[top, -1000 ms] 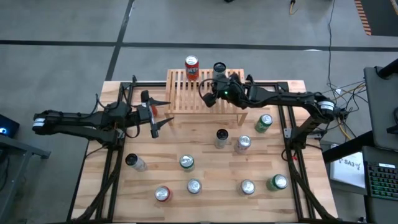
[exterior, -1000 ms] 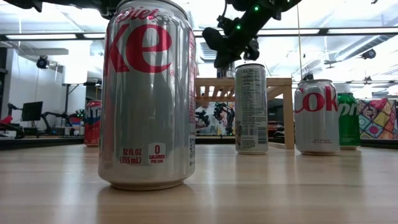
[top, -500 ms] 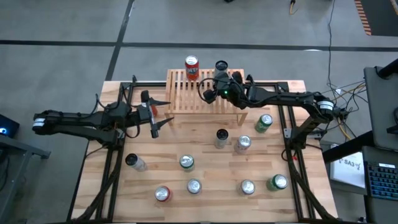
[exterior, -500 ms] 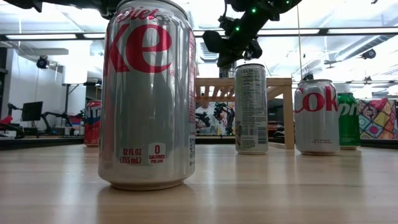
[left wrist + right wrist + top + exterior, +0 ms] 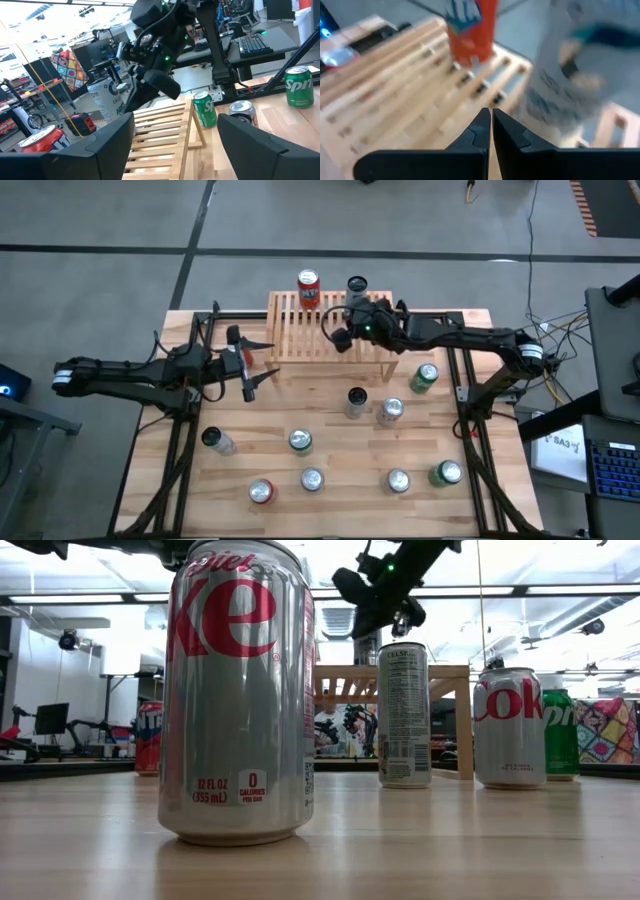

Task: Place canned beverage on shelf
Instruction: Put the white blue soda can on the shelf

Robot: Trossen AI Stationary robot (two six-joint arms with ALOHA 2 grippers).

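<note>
Two cans, a red can (image 5: 308, 287) and a silver can (image 5: 356, 287), stand on the shelf (image 5: 300, 338) at twelve o'clock, the empty right gripper (image 5: 341, 338) pinched together above it, the left gripper (image 5: 262, 360) parted at nine o'clock, and many cans left on the counter (image 5: 340, 460).

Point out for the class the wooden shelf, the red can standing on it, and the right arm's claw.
shelf (image 5: 290, 330): high view, bare slats of its top.
red can (image 5: 308, 280): high view, on its lid.
right claw (image 5: 491, 125): right wrist view, where the two shut fingertips meet.
</note>
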